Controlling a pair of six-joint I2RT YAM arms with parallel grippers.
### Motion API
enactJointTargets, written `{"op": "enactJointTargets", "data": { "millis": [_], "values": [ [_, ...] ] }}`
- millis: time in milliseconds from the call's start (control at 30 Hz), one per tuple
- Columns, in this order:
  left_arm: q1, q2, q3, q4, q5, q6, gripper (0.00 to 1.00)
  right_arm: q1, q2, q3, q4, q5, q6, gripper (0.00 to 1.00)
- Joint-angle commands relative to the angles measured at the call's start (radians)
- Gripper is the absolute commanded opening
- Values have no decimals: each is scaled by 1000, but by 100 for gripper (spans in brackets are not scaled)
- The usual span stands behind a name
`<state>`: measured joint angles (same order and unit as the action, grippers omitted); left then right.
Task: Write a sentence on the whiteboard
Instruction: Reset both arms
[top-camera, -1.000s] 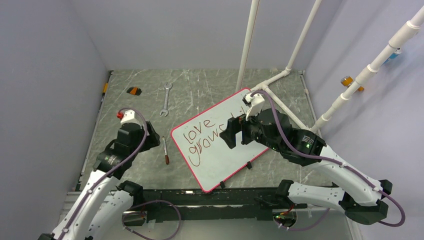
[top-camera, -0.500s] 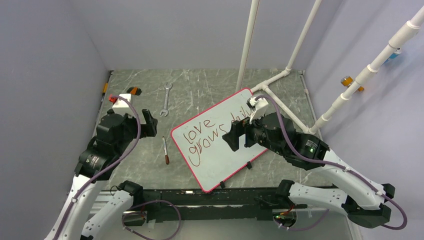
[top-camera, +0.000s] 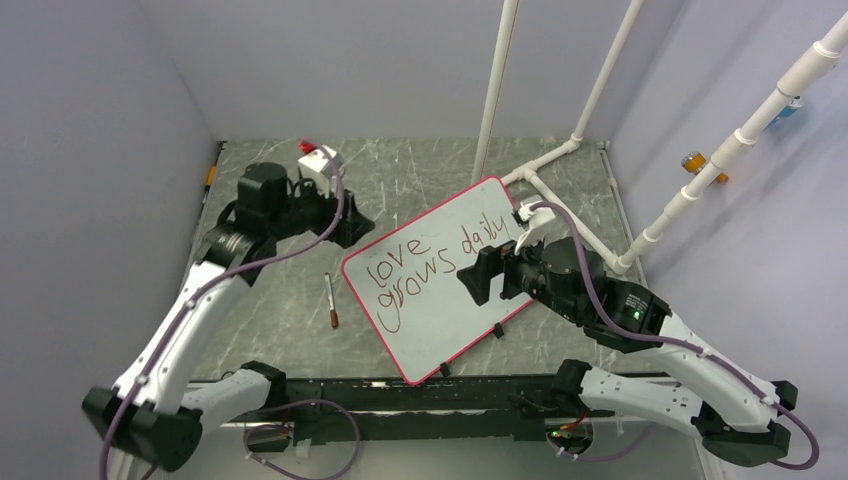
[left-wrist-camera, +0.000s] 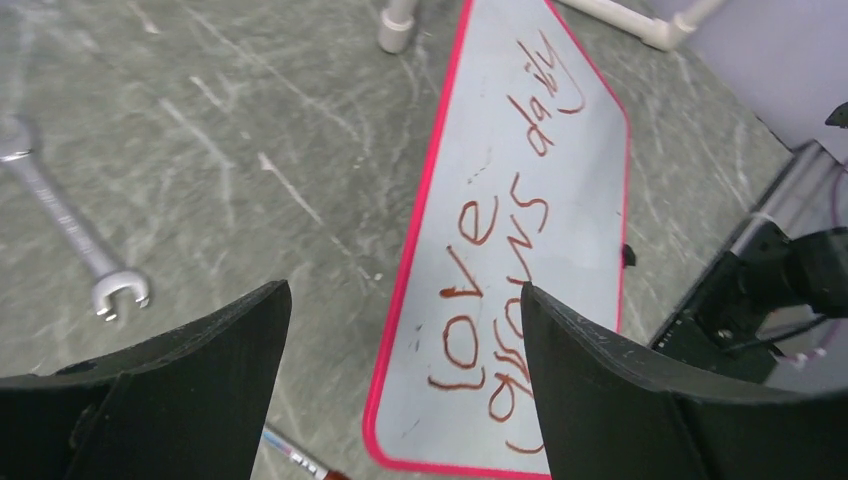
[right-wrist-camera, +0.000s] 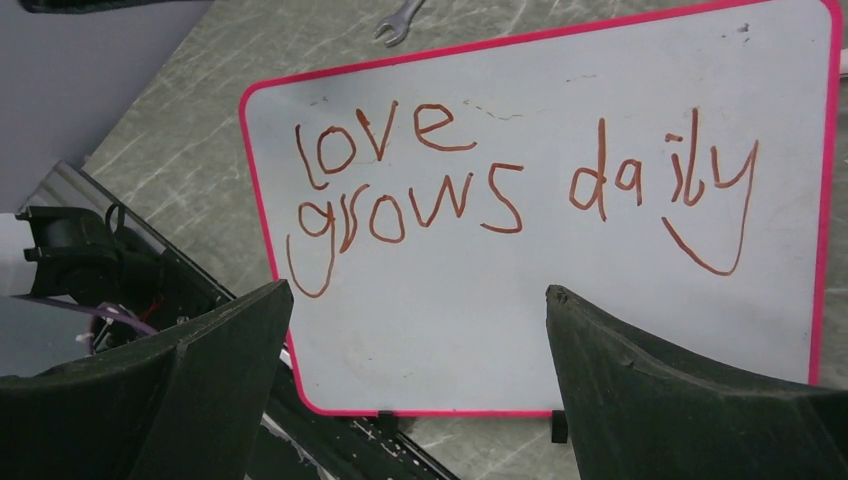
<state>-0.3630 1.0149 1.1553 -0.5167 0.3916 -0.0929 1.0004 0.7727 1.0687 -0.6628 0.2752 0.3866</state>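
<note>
- Grey marbled table (top-camera: 420, 170).
- Marker pen (top-camera: 330, 301) lies on it toward 8 o'clock.
- Silver wrench (left-wrist-camera: 60, 225) lies flat, at 9 o'clock in the left wrist view.
- White pipe frame (top-camera: 495, 90) stands toward 1 o'clock.

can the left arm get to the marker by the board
Probably yes: the left gripper is open and empty, and the marker lies alone on the table beside the board, nothing over it.

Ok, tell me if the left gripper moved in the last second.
Yes. The left gripper has swung from left of the marker toward the far wall and rightward, now close beside the whiteboard.
</note>
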Motion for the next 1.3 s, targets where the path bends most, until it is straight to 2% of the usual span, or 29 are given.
{"op": "enactJointTargets", "data": {
  "millis": [0,133,233,367,433,533,700,933,1067,1267],
  "values": [
    [2,130,71,105,210,-4,85,3,-30,-6,61,52,6,100],
    [-6,313,187,77,285,-6,74,3,-34,-7,49,69,9,100],
    [-38,447,290,30,273,13,65,3,-40,-16,58,74,9,100],
    [-80,590,401,-10,244,30,61,4,-46,-17,50,72,10,100],
    [-97,655,472,-39,228,37,56,3,-48,-10,33,74,9,100],
    [-119,691,525,-66,213,50,54,2,-71,-5,14,59,4,100],
    [-146,675,568,-85,176,59,61,3,-139,-62,31,36,30,100],
    [-146,512,359,75,95,47,77,3,-233,-177,1,-17,93,100],
    [-146,449,281,126,18,57,98,2,-317,-254,4,-24,120,100],
    [-146,372,220,176,8,57,99,3,-370,-288,9,-20,129,100]
  ]
}}
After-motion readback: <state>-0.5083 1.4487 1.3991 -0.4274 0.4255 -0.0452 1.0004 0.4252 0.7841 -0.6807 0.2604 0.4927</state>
